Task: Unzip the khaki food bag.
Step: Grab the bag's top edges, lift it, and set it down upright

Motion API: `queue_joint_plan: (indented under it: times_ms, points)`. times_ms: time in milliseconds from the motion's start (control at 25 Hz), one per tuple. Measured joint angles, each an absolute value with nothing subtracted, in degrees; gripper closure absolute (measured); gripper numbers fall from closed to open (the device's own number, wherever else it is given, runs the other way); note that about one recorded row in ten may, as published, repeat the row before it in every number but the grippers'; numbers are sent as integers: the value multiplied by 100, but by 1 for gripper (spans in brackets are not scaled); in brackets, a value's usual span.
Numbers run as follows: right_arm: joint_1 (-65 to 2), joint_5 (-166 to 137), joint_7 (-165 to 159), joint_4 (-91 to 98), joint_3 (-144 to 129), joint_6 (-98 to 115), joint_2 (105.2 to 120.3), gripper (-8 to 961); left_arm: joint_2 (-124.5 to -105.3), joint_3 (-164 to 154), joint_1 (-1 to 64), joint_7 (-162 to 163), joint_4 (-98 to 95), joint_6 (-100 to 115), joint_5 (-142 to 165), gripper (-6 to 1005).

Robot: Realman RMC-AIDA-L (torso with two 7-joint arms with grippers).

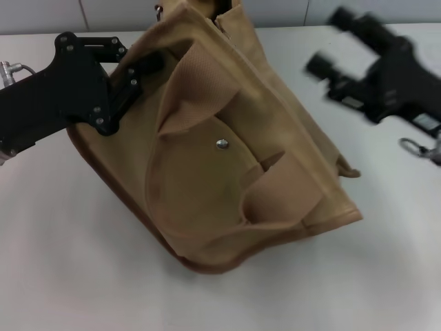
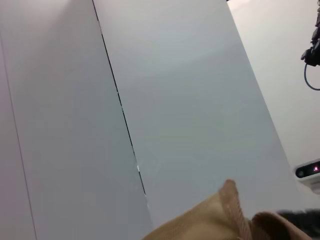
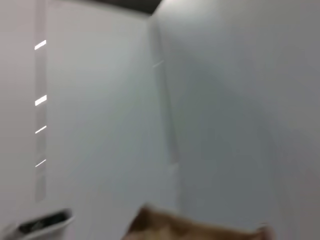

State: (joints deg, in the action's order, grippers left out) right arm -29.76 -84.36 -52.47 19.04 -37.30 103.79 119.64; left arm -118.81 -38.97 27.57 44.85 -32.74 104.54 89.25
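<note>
The khaki food bag [image 1: 234, 152] stands tilted on the white table [image 1: 69, 262] in the head view, its front pocket with the metal snap [image 1: 221, 143] facing me. One webbing handle [image 1: 189, 76] lies over the front. A small metal ring [image 1: 158, 9] shows at the bag's top edge. My left gripper [image 1: 138, 79] is shut on the bag's upper left side. My right gripper [image 1: 329, 41] is open and blurred, off the bag's upper right, not touching it. A strip of the bag's tan fabric shows in the left wrist view [image 2: 210, 222] and the right wrist view [image 3: 175, 227].
A metal clip and cable [image 1: 417, 147] hang by the right arm. A pale wall [image 1: 41, 14] runs along the table's far edge. Both wrist views show mostly grey wall panels [image 2: 175, 100].
</note>
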Motion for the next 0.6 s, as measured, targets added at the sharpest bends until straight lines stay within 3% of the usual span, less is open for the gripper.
queue_joint_plan:
  times_ms: [520, 600]
  points:
    - [-3554, -8438, -4874, 1906, -4894, 9346, 11992, 166, -11891, -4206, 2774, 4448, -3269, 10485, 8774, 929]
    - [-3569, -8439, -4867, 1911, -4919, 9294, 11992, 210, -11891, -4225, 2777, 4448, -3270, 10485, 8762, 929]
